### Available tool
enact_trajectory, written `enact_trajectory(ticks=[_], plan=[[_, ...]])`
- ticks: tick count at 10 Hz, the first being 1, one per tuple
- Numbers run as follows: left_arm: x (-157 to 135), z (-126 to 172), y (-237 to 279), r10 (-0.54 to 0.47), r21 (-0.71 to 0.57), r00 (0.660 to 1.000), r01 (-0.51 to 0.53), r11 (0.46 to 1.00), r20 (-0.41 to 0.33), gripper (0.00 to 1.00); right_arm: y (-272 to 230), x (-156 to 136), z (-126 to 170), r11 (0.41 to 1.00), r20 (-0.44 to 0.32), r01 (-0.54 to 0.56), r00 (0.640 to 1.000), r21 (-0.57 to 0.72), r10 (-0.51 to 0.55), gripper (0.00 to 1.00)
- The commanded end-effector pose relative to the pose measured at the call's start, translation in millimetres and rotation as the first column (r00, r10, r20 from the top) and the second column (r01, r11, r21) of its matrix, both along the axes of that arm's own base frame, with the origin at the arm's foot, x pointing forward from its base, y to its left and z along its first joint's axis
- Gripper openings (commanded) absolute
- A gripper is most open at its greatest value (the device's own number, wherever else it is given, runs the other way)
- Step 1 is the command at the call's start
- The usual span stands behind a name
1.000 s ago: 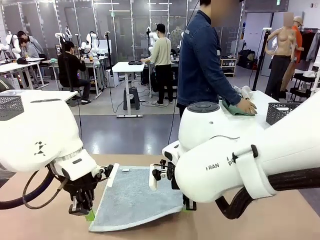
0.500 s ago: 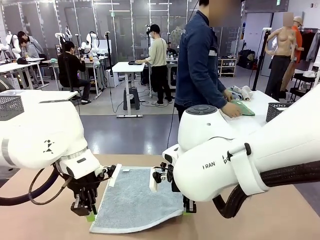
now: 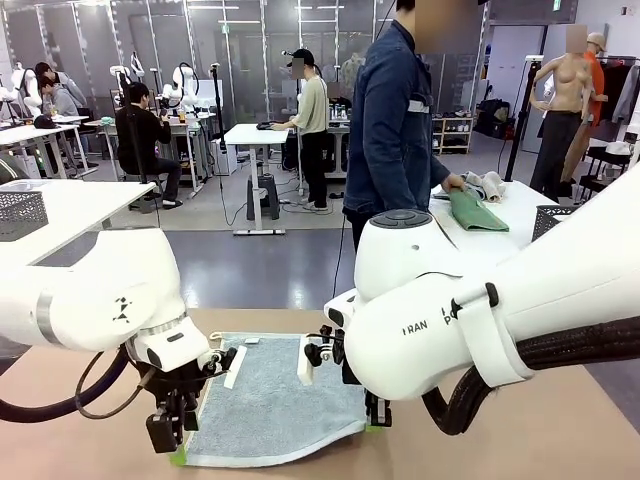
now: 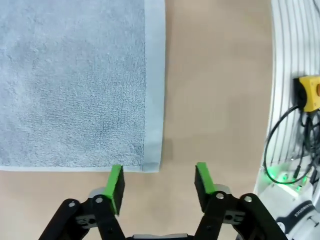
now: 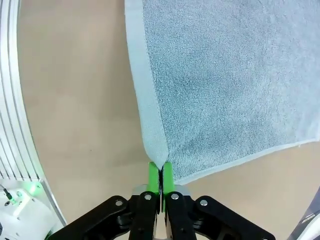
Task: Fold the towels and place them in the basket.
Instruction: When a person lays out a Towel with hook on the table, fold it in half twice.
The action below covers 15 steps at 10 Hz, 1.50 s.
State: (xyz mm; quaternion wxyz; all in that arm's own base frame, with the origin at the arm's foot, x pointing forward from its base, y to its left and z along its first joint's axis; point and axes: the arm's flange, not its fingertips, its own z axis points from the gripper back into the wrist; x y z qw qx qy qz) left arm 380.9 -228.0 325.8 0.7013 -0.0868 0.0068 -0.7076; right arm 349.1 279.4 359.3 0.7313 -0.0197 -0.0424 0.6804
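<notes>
A pale blue-grey towel (image 3: pixel 275 400) lies spread on the tan table. My left gripper (image 3: pixel 172 440) hangs open at the towel's near left corner. In the left wrist view that towel (image 4: pixel 75 80) corner lies flat between the gripper's (image 4: pixel 159 182) green pads, one pad at the hem. My right gripper (image 3: pixel 375 415) is shut on the near right corner. The right wrist view shows the towel (image 5: pixel 225 75) pinched and lifted at that gripper (image 5: pixel 160 180). A person's hand rests by a folded green towel (image 3: pixel 478 212) on the far white table. Dark mesh baskets stand far right (image 3: pixel 558 225) and far left (image 3: pixel 20 212).
The table's near edge has a metal rail (image 4: pixel 287 60) with a yellow button box (image 4: pixel 310 95) and cables beside it. More cloths (image 3: pixel 490 183) lie on the far white table. Bare tan tabletop (image 3: pixel 560 440) lies to the right of the towel.
My left gripper has opened over the near left corner, which still lies flat, and it has sunk lower. The right gripper stays shut. The person has shifted the green towel.
</notes>
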Motion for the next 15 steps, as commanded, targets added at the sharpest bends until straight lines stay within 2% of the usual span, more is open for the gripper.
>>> enact_trajectory(ticks=[1, 8, 11, 12, 15], plan=[[6, -6, -3, -0.007, 0.015, 1.0, 0.006, 1.0, 0.031, 0.93, 1, 1, -1, 1.0, -0.031, -0.001, 1.0, 0.01, 0.001, 0.0], [5, -36, -13, 0.006, 0.062, 1.0, -0.006, 0.998, 0.007, 0.93, -3, 1, -5, 1.0, -0.041, 0.006, 0.999, 0.004, -0.006, 0.0], [3, -43, -11, 0.028, 0.067, 0.999, -0.031, 0.997, 0.043, 0.06, -3, 0, -5, 1.0, -0.041, -0.003, 0.999, 0.0, 0.003, 0.0], [3, -44, -11, 0.031, 0.065, 0.998, -0.034, 0.997, 0.046, 0.0, -4, 0, -5, 1.0, -0.04, -0.003, 0.999, 0.0, 0.003, 0.0], [0, -47, -15, 0.024, 0.074, 0.998, -0.027, 0.997, 0.053, 0.0, -4, -1, -5, 1.0, -0.034, -0.003, 0.999, 0.0, 0.003, 0.0]])
